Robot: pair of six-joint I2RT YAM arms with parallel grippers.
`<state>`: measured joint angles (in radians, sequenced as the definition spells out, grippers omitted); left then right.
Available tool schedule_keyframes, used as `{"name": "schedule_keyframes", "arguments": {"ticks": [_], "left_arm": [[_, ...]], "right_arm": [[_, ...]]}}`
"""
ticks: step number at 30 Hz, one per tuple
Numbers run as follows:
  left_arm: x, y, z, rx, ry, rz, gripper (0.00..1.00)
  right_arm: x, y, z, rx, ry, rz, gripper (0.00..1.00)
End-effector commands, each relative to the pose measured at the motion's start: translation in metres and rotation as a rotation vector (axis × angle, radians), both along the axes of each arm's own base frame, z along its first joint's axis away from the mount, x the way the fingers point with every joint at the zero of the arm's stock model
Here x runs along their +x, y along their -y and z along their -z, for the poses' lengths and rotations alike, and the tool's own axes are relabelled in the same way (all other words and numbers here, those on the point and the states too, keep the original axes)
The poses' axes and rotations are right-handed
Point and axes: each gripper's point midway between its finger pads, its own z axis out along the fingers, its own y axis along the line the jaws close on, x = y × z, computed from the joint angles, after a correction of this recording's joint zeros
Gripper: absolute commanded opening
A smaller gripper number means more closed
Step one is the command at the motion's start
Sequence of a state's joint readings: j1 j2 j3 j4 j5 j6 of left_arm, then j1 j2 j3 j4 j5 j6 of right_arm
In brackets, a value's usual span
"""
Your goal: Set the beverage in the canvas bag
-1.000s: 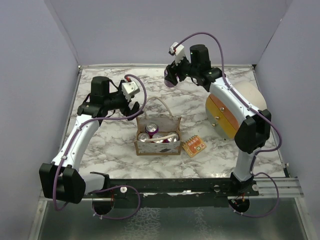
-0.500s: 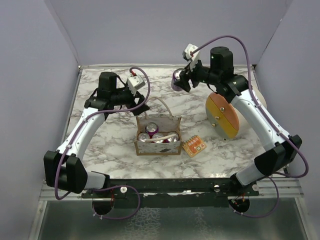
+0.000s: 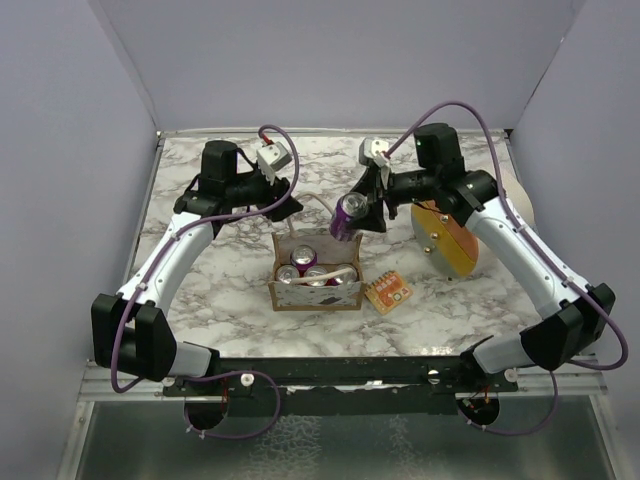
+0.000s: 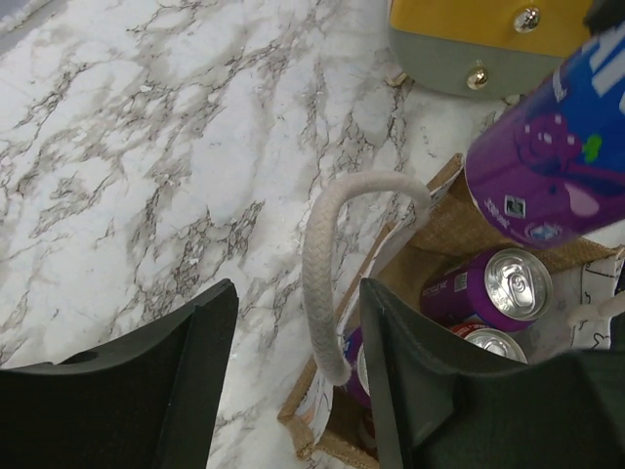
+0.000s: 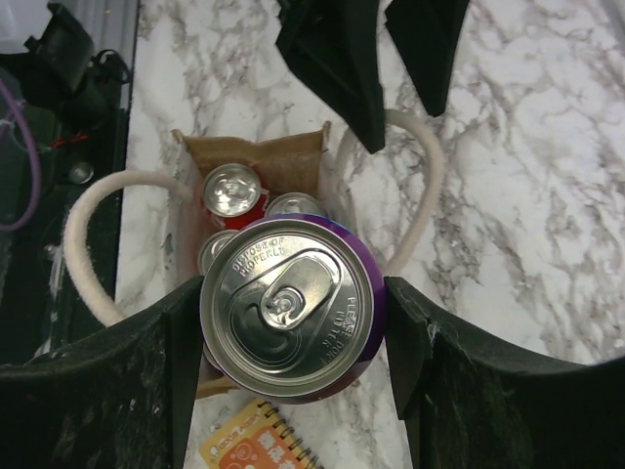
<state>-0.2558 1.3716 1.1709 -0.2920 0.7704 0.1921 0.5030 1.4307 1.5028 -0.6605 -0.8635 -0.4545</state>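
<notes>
Tabletop (image 3: 200,290): white marble.
Bag (image 3: 312,293): upright at the middle of the tabletop, mouth open, other cans (image 3: 303,259) inside.
Left hand (image 3: 277,196): about half open, holding nothing, over the bag's far-left corner; a rope handle (image 4: 322,254) rises between its fingers.
Right hand (image 3: 362,206): clamped on the can's sides.
Can (image 3: 347,218): purple, tilted, in the air above the bag's far-right edge, not yet inside.
Spiral notebook: orange, just right of the bag.
</notes>
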Motion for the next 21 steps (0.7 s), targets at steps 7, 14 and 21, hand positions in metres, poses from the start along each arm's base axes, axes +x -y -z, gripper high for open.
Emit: {"name": "schedule_keyframes", "arguments": {"ticks": [7,14,21], "left_arm": [[-0.001,0.007,-0.004,-0.043,0.004,0.031,0.35],[-0.001,0.009,-0.001,-0.04,-0.004,0.04,0.14],[0.0,0.007,-0.001,-0.034,0.005,0.034,0.0]], "right_arm": [[-0.023,-0.037,0.013,0.062,0.051,-0.172,0.2],[-0.016,-0.051,0.04,0.022,0.033,-0.178,0.18],[-0.005,-0.053,0.065,-0.026,0.031,-0.152,0.17]]}}
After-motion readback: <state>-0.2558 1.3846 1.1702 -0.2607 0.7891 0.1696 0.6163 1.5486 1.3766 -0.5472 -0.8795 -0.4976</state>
